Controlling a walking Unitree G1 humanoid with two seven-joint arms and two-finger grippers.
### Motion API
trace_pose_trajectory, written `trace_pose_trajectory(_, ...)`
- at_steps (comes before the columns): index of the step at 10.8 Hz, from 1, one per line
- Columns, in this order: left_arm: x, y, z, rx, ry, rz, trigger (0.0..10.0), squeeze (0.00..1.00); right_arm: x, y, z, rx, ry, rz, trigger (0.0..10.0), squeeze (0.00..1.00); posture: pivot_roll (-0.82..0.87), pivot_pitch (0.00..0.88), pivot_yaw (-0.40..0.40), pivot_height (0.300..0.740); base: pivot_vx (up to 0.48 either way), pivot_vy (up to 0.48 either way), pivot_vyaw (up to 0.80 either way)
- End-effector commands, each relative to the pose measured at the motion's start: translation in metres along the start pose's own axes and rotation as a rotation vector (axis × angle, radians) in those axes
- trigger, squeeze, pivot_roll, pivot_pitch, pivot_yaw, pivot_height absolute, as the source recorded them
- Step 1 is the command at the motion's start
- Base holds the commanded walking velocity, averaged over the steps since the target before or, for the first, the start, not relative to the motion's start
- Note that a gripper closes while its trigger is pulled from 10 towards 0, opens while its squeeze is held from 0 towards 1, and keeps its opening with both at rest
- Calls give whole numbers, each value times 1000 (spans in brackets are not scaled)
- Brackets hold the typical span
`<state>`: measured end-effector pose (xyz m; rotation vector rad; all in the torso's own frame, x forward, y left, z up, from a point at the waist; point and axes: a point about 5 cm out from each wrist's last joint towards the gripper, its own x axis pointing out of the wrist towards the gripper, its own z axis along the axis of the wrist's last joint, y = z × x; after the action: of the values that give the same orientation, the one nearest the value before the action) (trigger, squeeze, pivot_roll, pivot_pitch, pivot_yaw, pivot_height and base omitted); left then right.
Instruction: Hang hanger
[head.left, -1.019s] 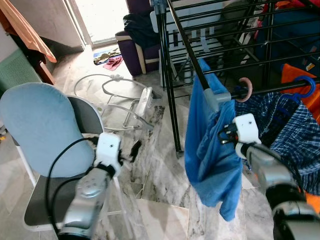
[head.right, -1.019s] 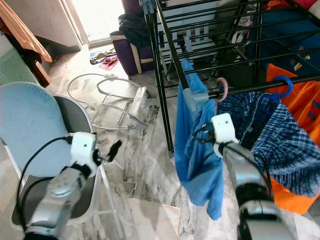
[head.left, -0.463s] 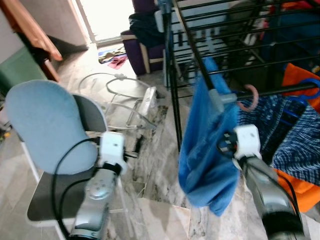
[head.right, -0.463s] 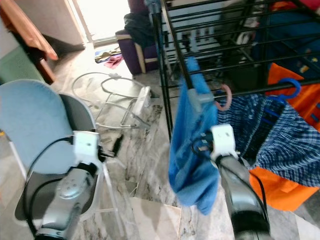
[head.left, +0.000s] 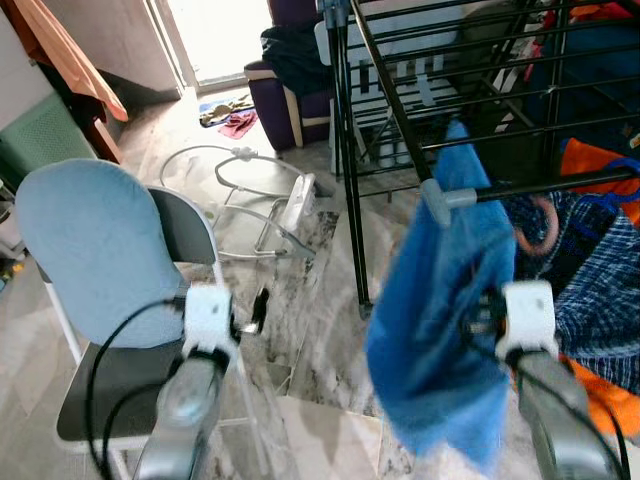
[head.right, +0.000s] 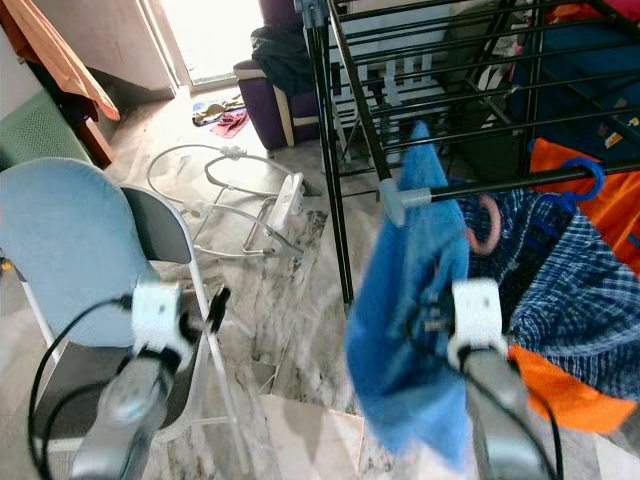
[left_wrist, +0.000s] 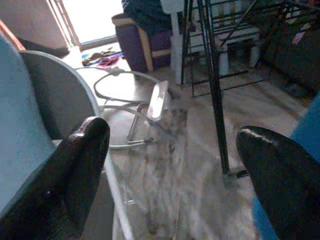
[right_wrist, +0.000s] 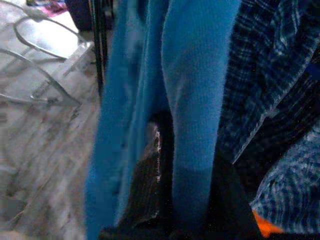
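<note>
Blue knitted garment (head.left: 440, 320) held up beside the black metal drying rack (head.left: 520, 185), pinched in the right hand (right_wrist: 165, 165); the left hand (left_wrist: 175, 150) gaped wide.

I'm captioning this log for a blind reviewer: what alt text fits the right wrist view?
Close-up of a blue garment hanging in folds, with the right tool's dark fingers pressed into the cloth. A dark plaid garment hangs beside it; marble floor lies beyond.

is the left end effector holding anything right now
No, the left end effector is open, its two black fingers spread wide with only floor showing between them, beside the chair.
</note>
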<state>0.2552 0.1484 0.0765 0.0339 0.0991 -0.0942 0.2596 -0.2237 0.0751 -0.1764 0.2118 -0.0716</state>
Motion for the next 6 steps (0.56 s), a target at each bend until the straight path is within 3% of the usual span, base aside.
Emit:
trace_pose_trajectory(1, -5, 13, -2, 10, 19, 47, 10000, 0, -5, 8, 5, 29, -24, 23, 10000, 0, -143, 0, 137, 740, 0, 0, 0)
trace_pose_trajectory(3, -8, 13, -7, 22, 43, 45, 10000, 0, -14, 15, -10, 90, 65, 44, 10000, 0, -149, 0, 141, 740, 0, 0, 0)
trace_pose_trajectory(6, -2, 10, -1, 27, 36, 48, 10000, 0, -12, 33, -10, 170, 132, 177, 10000, 0, -151, 0, 140, 740, 0, 0, 0)
